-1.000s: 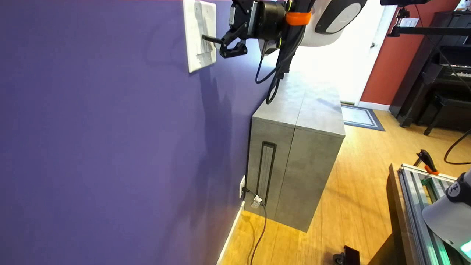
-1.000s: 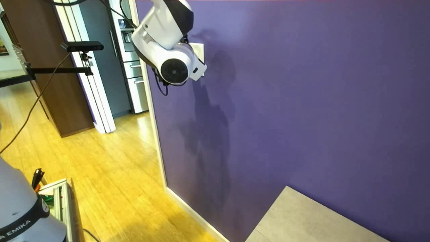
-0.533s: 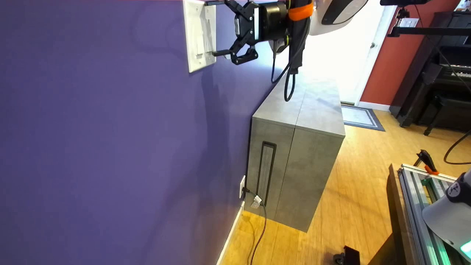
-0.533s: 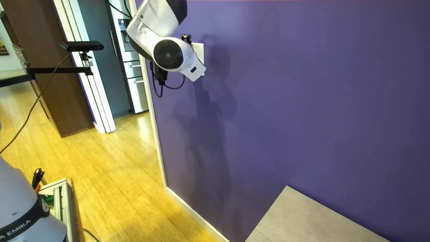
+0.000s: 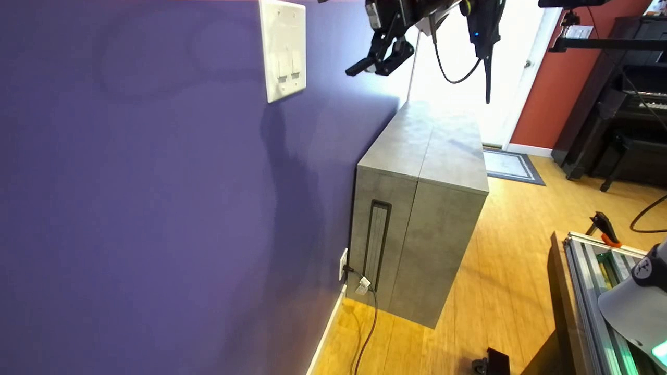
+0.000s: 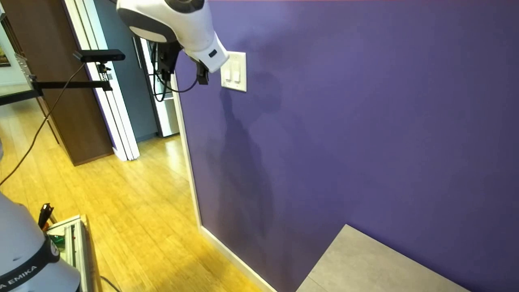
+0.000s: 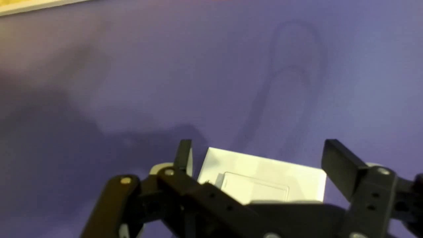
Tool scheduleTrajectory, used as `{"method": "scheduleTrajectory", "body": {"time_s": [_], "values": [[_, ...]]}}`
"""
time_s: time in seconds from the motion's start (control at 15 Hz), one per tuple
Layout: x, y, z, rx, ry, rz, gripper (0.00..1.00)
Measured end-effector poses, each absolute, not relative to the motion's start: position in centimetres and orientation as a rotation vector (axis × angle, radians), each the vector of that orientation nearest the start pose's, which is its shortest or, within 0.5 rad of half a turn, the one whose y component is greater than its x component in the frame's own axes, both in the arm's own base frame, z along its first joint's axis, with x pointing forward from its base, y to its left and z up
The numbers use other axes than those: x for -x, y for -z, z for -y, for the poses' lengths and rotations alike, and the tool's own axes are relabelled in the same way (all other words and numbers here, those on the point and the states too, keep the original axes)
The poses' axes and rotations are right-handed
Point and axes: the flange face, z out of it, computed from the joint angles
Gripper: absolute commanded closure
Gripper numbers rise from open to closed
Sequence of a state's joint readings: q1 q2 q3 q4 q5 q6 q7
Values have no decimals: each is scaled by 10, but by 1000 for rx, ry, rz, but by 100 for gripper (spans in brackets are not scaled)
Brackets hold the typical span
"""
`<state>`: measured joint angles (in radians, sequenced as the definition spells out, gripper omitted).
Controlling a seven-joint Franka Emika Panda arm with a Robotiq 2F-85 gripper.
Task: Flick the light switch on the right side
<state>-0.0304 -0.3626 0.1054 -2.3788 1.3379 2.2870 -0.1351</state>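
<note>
The white upright switch plate (image 5: 284,28) is on the purple wall, with two toggles low on it. The light switch, the right-hand toggle (image 5: 296,62), shows in both exterior views (image 6: 236,73). The left-hand toggle (image 5: 284,66) is beside it. My gripper (image 5: 340,34) is apart from the plate, tilted, fingers spread and empty; its upper part is cut off by the frame. In the wrist view, my gripper (image 7: 259,145) has the plate (image 7: 264,163) between its fingers in sight. One toggle (image 7: 254,188) shows there, seemingly the left-hand one; the gripper body hides the other.
A grey cabinet (image 5: 417,234) stands against the wall below the arm. A wall outlet (image 5: 343,264) with a plugged cord is beside it. A camera on a stand (image 6: 99,56) and a door frame (image 6: 188,162) stand left in an exterior view. The robot's base table (image 5: 594,291) has a clamp.
One second ago the gripper was at the plate, covering the toggles. It has pulled back from the wall and tilted. Its fingers are as far apart as one second ago, and the toggles are uncovered.
</note>
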Motion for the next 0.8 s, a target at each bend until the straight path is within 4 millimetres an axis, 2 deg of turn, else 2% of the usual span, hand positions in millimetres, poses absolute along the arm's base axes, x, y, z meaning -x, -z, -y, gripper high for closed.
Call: {"method": "scheduleTrajectory", "body": {"time_s": [0.13, 0.27, 0.4, 0.6, 0.73, 0.8], "values": [[-450, -524, -71, 2104, 299, -581, 0], [-433, -547, -74, 2240, 277, -549, 0], [-416, -571, -66, 2369, 261, -526, 0], [-394, -606, -44, 2563, 273, -493, 0], [-387, -619, -28, 2617, 291, -479, 0], [-387, -618, -28, 2610, 287, -474, 0]]}}
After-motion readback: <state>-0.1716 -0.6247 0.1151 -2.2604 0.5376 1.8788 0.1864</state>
